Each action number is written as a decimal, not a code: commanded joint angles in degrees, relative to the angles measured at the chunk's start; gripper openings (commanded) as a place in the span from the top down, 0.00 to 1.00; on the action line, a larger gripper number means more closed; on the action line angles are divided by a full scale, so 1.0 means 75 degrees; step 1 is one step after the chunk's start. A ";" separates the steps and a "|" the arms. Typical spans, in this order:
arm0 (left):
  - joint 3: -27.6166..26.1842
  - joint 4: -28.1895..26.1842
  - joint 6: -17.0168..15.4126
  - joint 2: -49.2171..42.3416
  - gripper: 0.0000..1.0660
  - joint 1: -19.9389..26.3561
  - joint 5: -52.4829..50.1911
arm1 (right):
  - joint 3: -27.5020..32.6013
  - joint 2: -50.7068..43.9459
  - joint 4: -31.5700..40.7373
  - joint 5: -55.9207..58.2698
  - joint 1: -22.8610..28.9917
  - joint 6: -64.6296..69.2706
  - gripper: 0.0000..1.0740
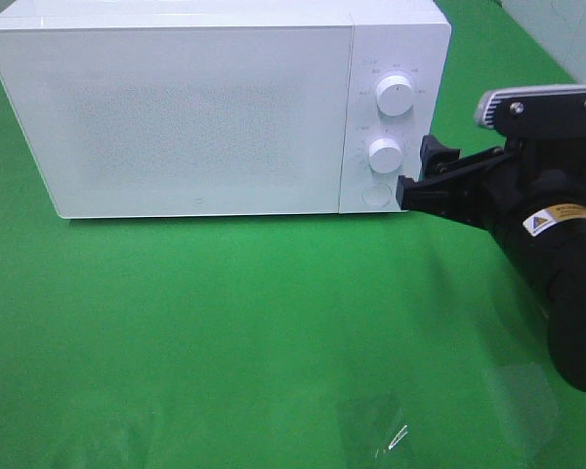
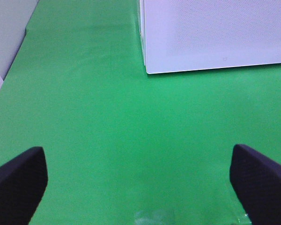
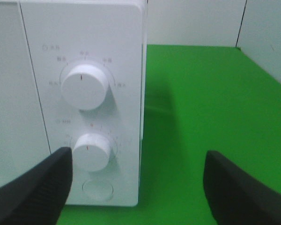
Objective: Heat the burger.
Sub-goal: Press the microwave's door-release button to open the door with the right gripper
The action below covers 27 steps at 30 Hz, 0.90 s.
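The burger is out of view. A white microwave [image 1: 176,107] stands at the back of the green table with its door closed. My right gripper [image 1: 417,171] is open just off the microwave's control panel, beside the lower knob [image 1: 385,154]. In the right wrist view its fingers [image 3: 42,187] frame the lower knob [image 3: 91,151] and the round button [image 3: 98,188], touching neither; the upper knob [image 3: 84,86] is above them. My left gripper [image 2: 138,154] is open over bare green cloth, with nothing between its fingers, and does not show in the exterior view.
A crumpled piece of clear film [image 1: 371,430] lies on the green cloth near the front edge; the film [image 2: 150,218] also shows close under my left gripper. The microwave's front corner [image 2: 147,70] is ahead of the left gripper.
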 commanded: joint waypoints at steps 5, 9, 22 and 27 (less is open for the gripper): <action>0.0015 0.0000 0.0008 -0.0183 0.08 0.0000 -0.0107 | -0.0023 0.0558 0.0764 -0.0840 0.0795 -0.0038 0.29; 0.0015 0.0000 0.0008 -0.0183 0.08 0.0000 -0.0107 | -0.0023 0.0649 0.0733 -0.0802 0.1054 0.0160 0.29; 0.0015 0.0000 0.0008 -0.0183 0.08 0.0000 -0.0107 | -0.0023 0.0649 0.0649 -0.0550 0.1131 0.3170 0.40; 0.0015 0.0000 0.0008 -0.0183 0.08 0.0000 -0.0107 | -0.0023 0.0649 0.0649 -0.0550 0.1131 0.4820 0.54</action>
